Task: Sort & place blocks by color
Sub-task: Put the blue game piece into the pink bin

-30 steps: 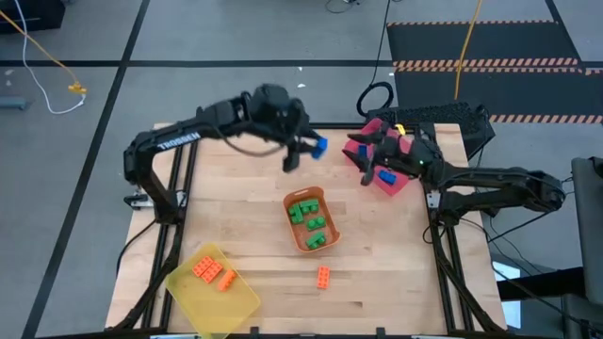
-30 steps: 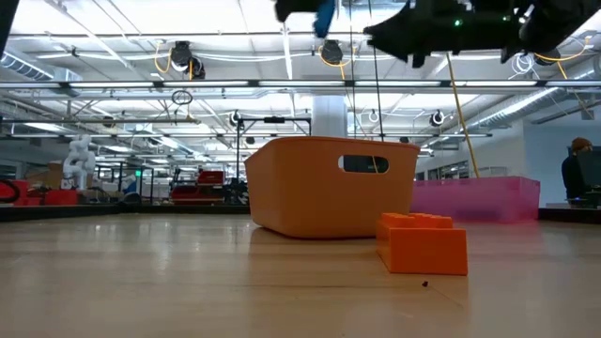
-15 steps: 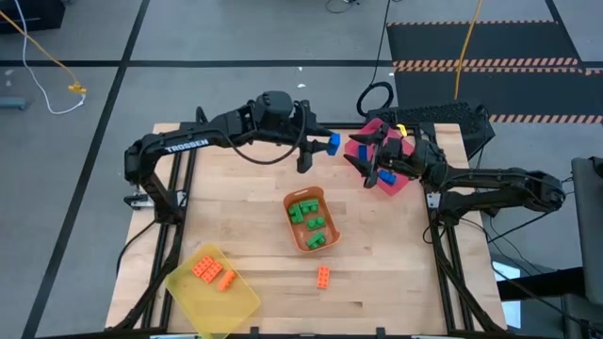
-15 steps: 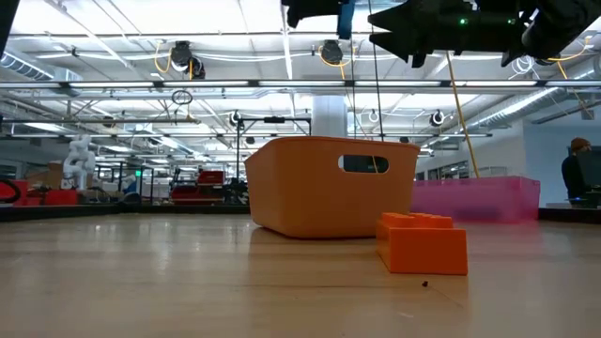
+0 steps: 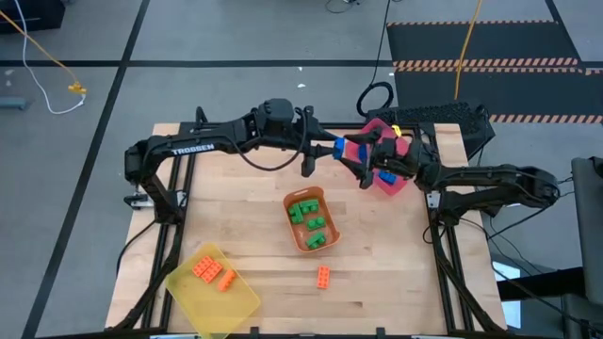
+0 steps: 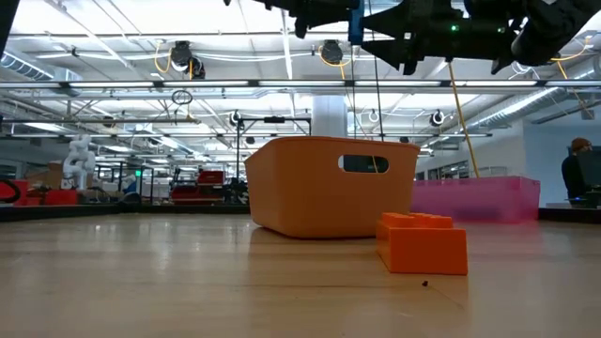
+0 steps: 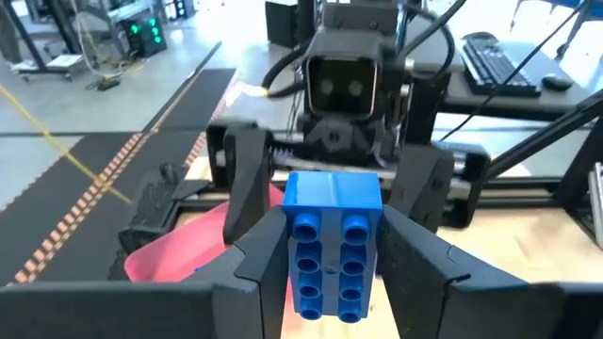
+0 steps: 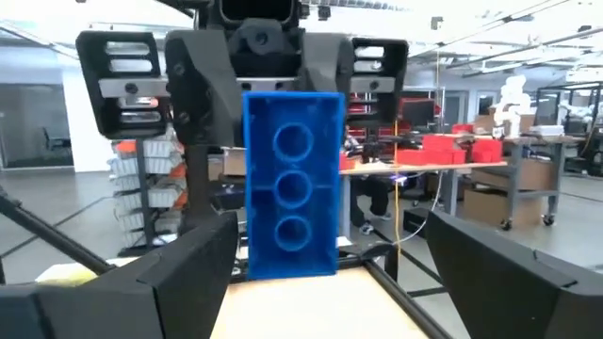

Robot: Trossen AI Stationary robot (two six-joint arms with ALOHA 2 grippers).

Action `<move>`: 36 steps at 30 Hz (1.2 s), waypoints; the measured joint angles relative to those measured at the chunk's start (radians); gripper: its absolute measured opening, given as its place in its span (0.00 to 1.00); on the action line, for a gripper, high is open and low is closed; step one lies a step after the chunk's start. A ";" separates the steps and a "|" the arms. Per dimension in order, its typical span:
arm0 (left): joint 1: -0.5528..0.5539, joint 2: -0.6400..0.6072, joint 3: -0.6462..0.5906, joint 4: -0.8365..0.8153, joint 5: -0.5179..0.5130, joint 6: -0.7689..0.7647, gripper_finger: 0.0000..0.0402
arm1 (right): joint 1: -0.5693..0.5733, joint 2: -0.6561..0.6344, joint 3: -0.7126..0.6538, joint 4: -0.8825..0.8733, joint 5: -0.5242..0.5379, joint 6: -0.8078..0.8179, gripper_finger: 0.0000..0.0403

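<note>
My left gripper (image 5: pixel 330 151) is shut on a blue studded block (image 5: pixel 337 146), high above the table beside the pink tray (image 5: pixel 386 179). In the low view the block (image 6: pixel 355 19) shows at the top edge. My right gripper (image 5: pixel 359 170) is open and faces the left one closely. In the right wrist view its fingers (image 8: pixel 179 273) stand wide on either side of the block (image 8: pixel 292 184) without touching it. Green blocks (image 5: pixel 309 217) lie in the orange tray (image 5: pixel 301 240). Orange blocks (image 5: pixel 214 273) lie in the yellow tray (image 5: pixel 236 299). One orange block (image 5: pixel 323 276) sits loose on the table. My left gripper pinches the blue block by its two long sides (image 7: pixel 294 254) between its two fingers (image 7: pixel 254 264). The fingers come in level from the table's left. The block is lifted clear, studs toward the left wrist camera and hollow underside (image 8: pixel 292 226) toward my right gripper.
The pink tray stands at the table's far right and holds another blue block (image 5: pixel 386 176). The orange tray (image 6: pixel 329 188) stands mid-table, the yellow tray at the near left corner. The loose orange block (image 6: pixel 423 242) lies near the near edge. A person shows far off in the room (image 6: pixel 584 178).
My left gripper has carried the blue block toward the table's right, from mid-table to just in front of my right gripper, and has stayed shut on it. My right gripper has edged a little toward the left one.
</note>
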 joint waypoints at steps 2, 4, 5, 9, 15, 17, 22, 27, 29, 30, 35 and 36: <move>0.001 0.000 -0.013 0.023 0.003 -0.005 0.34 | 0.000 0.017 0.000 0.029 -0.003 0.006 0.84; 0.000 0.000 -0.022 0.040 0.006 -0.015 0.34 | 0.000 0.027 0.000 0.045 -0.004 0.016 0.84; 0.001 0.000 -0.025 0.043 0.014 -0.017 0.34 | 0.000 0.032 0.000 0.053 -0.004 0.020 0.84; 0.000 0.000 -0.045 0.074 0.037 -0.033 0.34 | 0.000 0.055 0.000 0.090 -0.057 0.023 0.83; -0.003 -0.001 -0.057 0.097 0.065 -0.050 0.34 | 0.000 0.071 0.001 0.105 -0.083 0.013 0.79; -0.007 -0.001 -0.057 0.094 0.064 -0.056 0.34 | 0.000 0.070 0.001 0.105 -0.083 -0.002 0.75; -0.008 -0.001 -0.057 0.112 0.057 -0.068 0.36 | -0.001 0.070 0.002 0.111 -0.082 -0.015 0.57; -0.005 -0.001 -0.057 0.118 0.045 -0.055 0.45 | -0.002 0.069 0.002 0.105 -0.080 -0.077 0.30; -0.003 -0.001 -0.057 0.119 0.026 -0.036 0.48 | -0.002 0.070 0.002 0.089 -0.072 -0.107 0.30; -0.001 -0.009 -0.057 0.116 0.016 -0.029 0.50 | -0.002 0.070 0.002 0.076 -0.070 -0.116 0.30; 0.011 -0.082 -0.055 0.102 0.005 0.015 0.56 | -0.015 0.054 0.002 0.003 0.007 -0.166 0.30; 0.014 -0.100 -0.055 0.079 0.003 0.016 0.57 | -0.020 0.044 0.002 -0.025 0.042 -0.187 0.30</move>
